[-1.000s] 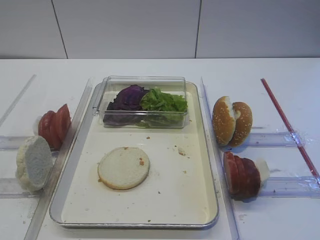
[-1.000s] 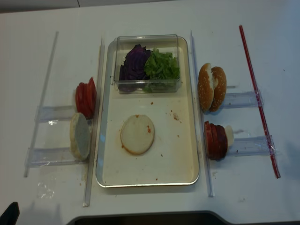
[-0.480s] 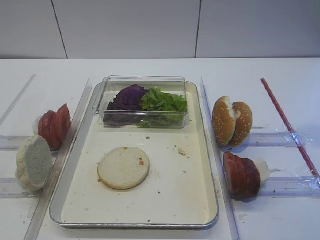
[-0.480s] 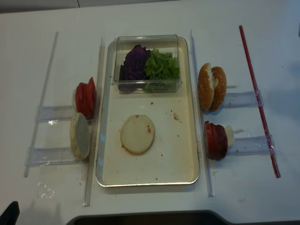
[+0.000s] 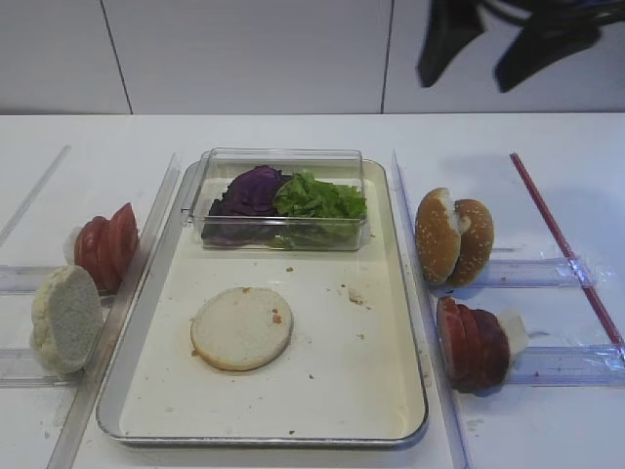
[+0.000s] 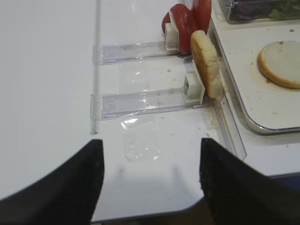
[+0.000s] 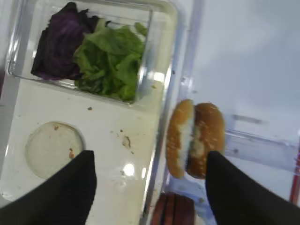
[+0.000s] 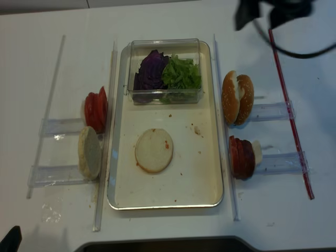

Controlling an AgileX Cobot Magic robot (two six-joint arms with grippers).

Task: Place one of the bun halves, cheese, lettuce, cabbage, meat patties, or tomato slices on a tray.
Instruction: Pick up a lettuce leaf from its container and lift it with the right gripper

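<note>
Right gripper (image 7: 149, 187), jaws released and empty: I note seeded bun halves (image 7: 196, 139) directly below, on edge, faces left-right.

The right gripper (image 5: 508, 44) is showing as two matte black, flat, tapering fingers (image 7: 68, 192) with rounded edges; a thin black cable (image 8: 294, 51) is looping beside it, and the left gripper's (image 6: 149, 187) black fingers are looking alike

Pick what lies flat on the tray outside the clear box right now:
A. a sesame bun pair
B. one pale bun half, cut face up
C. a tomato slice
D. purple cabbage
B: a single pale bun half lies flat on the tray, in front of the clear box.
</note>
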